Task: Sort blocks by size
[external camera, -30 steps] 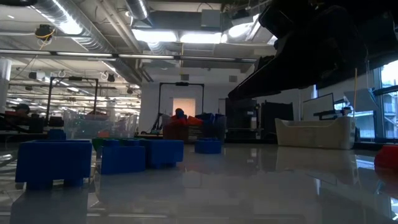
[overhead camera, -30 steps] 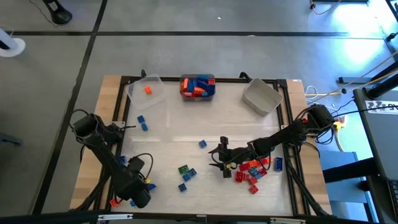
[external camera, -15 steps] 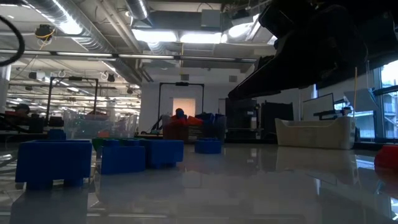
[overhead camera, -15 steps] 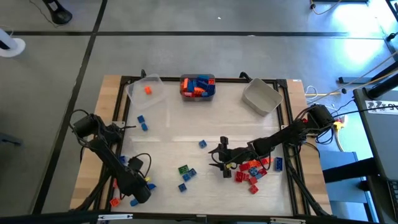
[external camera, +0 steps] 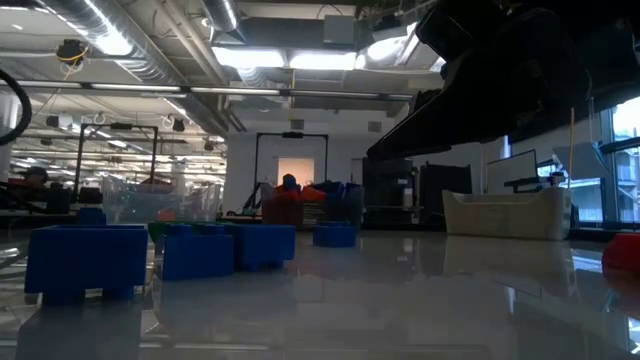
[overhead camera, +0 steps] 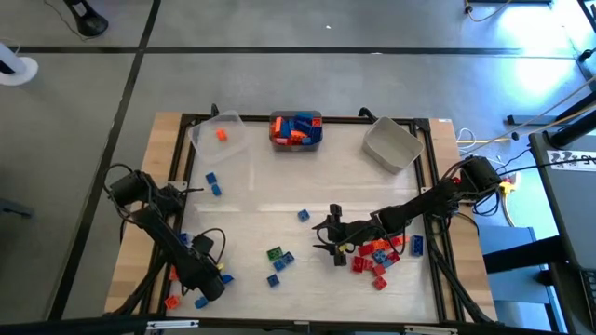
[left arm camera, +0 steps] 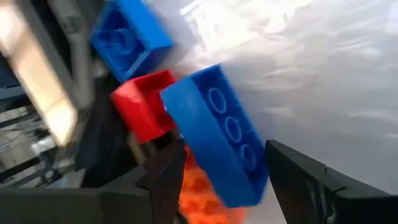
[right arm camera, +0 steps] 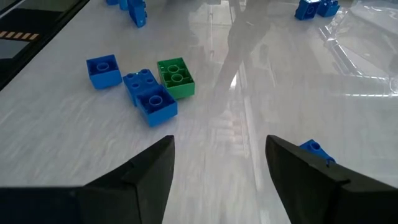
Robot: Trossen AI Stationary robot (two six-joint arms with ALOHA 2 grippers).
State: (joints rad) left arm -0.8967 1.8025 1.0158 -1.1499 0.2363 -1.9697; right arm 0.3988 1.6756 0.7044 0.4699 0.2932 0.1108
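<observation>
Blocks lie scattered on the white table. At the near left corner my left gripper point(overhead camera: 210, 279) is open and points steeply down. In the left wrist view its fingers stand on either side of a long blue block point(left arm camera: 217, 137). That block lies beside a red block point(left arm camera: 142, 106), a small blue block point(left arm camera: 129, 37) and an orange one point(left arm camera: 202, 186). My right gripper point(overhead camera: 332, 238) hangs open at the table's middle right, with nothing between its fingers point(right arm camera: 217, 174). A pile of red blocks point(overhead camera: 377, 256) lies just to its right. My left gripper comes from above, slanting down, with one finger at each long side of the long blue block, near its end point(left arm camera: 239, 183). I cannot tell whether the fingers touch it. The block lies on the table against the red block.
At the far edge stand a clear bin point(overhead camera: 221, 137) with one orange block, a middle bin point(overhead camera: 296, 129) full of blue and orange blocks, and a grey bin point(overhead camera: 391, 144). A green and blue cluster point(right arm camera: 163, 87) lies ahead of the right gripper. More blue blocks point(overhead camera: 212, 183) lie at the left.
My left gripper has sunk toward the blocks at the near left corner, tipping more steeply downward, and its fingers have stayed apart. The blocks have kept their places.
</observation>
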